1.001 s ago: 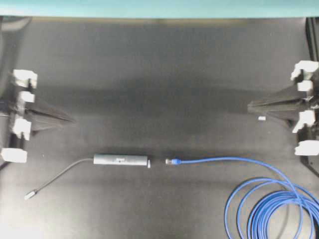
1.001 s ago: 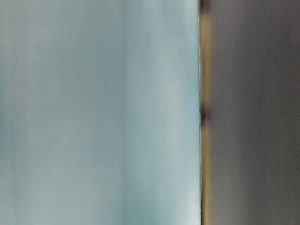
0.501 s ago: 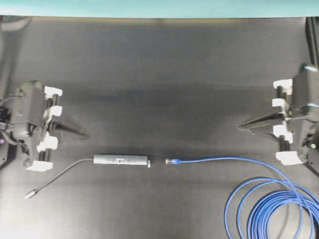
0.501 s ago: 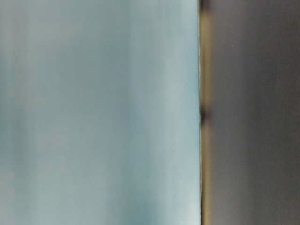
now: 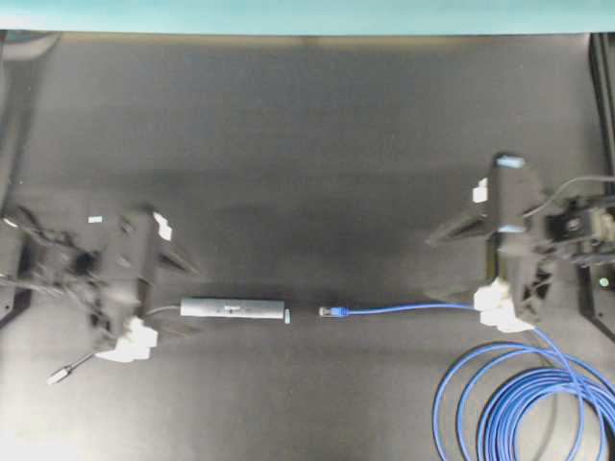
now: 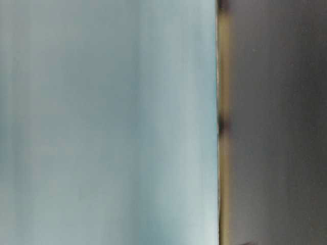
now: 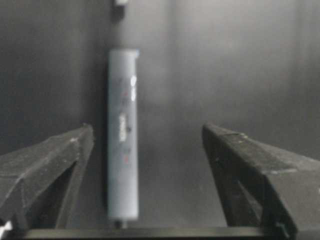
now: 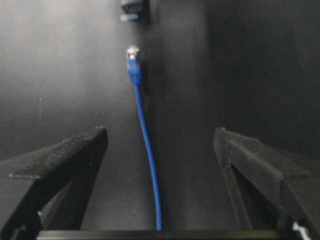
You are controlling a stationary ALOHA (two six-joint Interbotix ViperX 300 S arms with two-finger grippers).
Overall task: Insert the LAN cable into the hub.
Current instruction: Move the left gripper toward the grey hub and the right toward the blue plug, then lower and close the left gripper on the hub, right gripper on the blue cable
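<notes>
The hub (image 5: pixel 233 307) is a slim grey bar lying flat on the black table, with its pale end cap facing right. A small gap away lies the plug (image 5: pixel 333 310) of the blue LAN cable (image 5: pixel 413 308), which runs right into loops (image 5: pixel 519 408). My left gripper (image 5: pixel 188 296) is open at the hub's left end. In the left wrist view the hub (image 7: pixel 122 135) lies between the fingers of the left gripper (image 7: pixel 147 130), close to the left one. My right gripper (image 5: pixel 437 269) is open over the cable. In the right wrist view the cable (image 8: pixel 146 140) passes untouched between the fingers of the right gripper (image 8: pixel 161 132), and its plug (image 8: pixel 133 64) lies ahead.
The hub's thin grey cord ends in a silver plug (image 5: pixel 60 376) at the front left. A teal wall (image 5: pixel 307 14) borders the table's far edge. The table-level view is a blur of teal and dark grey and shows no objects.
Both arms have swung in from the table's sides toward the middle, and both grippers have gone from shut to open. The hub and the cable have not moved.
</notes>
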